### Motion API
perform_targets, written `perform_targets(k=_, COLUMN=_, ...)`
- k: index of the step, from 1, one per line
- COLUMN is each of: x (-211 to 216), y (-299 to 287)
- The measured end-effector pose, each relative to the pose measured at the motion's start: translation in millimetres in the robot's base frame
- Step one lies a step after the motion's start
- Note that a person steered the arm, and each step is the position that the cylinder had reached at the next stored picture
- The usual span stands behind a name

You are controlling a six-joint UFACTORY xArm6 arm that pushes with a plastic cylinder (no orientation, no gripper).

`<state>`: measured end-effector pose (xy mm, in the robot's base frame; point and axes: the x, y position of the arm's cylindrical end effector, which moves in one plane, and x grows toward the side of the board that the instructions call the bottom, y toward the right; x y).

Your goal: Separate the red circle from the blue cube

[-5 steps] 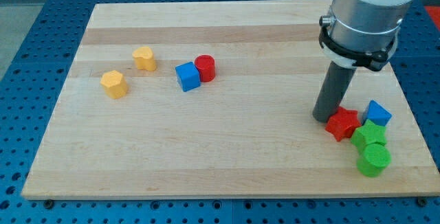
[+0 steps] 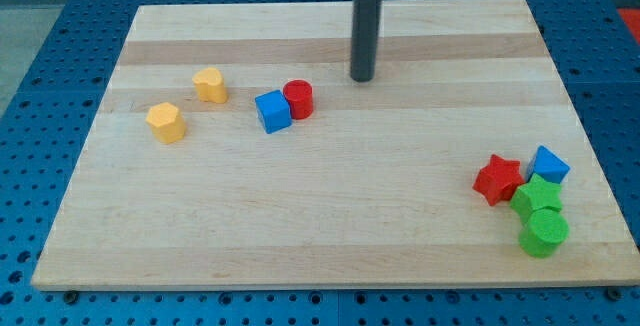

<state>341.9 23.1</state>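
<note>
The red circle stands on the wooden board, touching the right side of the blue cube, left of the board's middle. My tip rests on the board to the upper right of the red circle, a short gap away and touching no block.
Two yellow blocks lie to the left of the pair. At the lower right sit a red star, a blue block, a green block and a green cylinder. The board's edge runs along the view's bottom.
My tip has moved from beside the red star at the lower right, up and left to a spot near the red circle. No block has moved.
</note>
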Motion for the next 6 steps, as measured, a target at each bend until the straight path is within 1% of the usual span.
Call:
perform_targets(k=1, x=-2.4, y=-41.1)
perform_targets(k=2, x=-2.2, y=-69.6)
perform_targets(k=3, x=6.9, y=-82.2)
perform_targets(k=6, x=39.8, y=-83.1)
